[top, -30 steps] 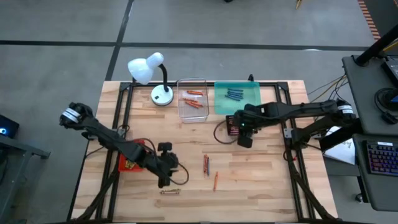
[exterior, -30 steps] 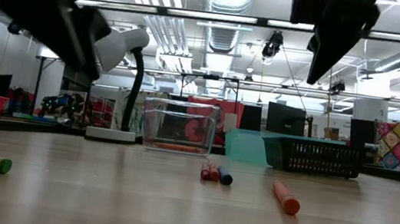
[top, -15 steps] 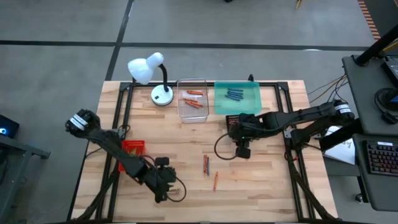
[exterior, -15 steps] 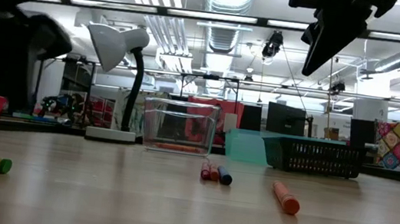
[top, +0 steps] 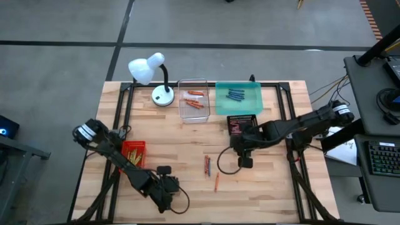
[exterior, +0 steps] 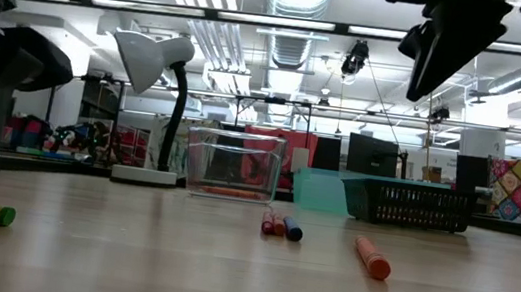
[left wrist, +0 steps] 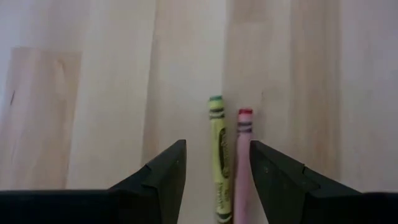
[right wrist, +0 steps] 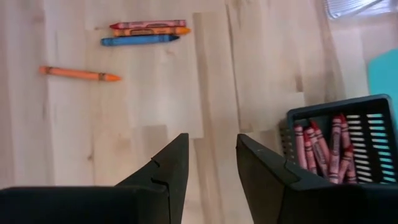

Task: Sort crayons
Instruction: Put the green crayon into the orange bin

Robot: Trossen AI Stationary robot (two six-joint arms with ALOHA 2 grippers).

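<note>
Left pincer [left wrist: 214,171] is down low at the near-left of the tabletop [top: 269,187], fingers spread, and right between them, dead ahead, lie a yellow crayon [left wrist: 217,155] and a pinkish-red crayon [left wrist: 242,158], side by side and touching or nearly so. That's the relation everything turns on: both sticks run lengthwise straight away from the pincer, parallel to its fingers, so the jaws straddle the pair across their thin width. Closing here could well catch both, since the yellow one sits nearer the gap's centre and the red hugs one finger. In the high view this pair is hidden under the left arm [top: 134,172]; the low view shows them at the tabletop's edge. Over at roughly 3 o'clock from the middle of the tabletop, the right pincer [right wrist: 208,168] hovers with fingers spread and empty, beside a black basket [right wrist: 360,112] holding red crayons [right wrist: 320,149]. Ahead of it lie a trio of red, orange and blue crayons [right wrist: 146,31] and a lone orange crayon [right wrist: 78,73], lengthwise crosswise to its fingers; the right arm is nearer those. The near ends of the left pair are cut off by the bottom edge of the picture.
</note>
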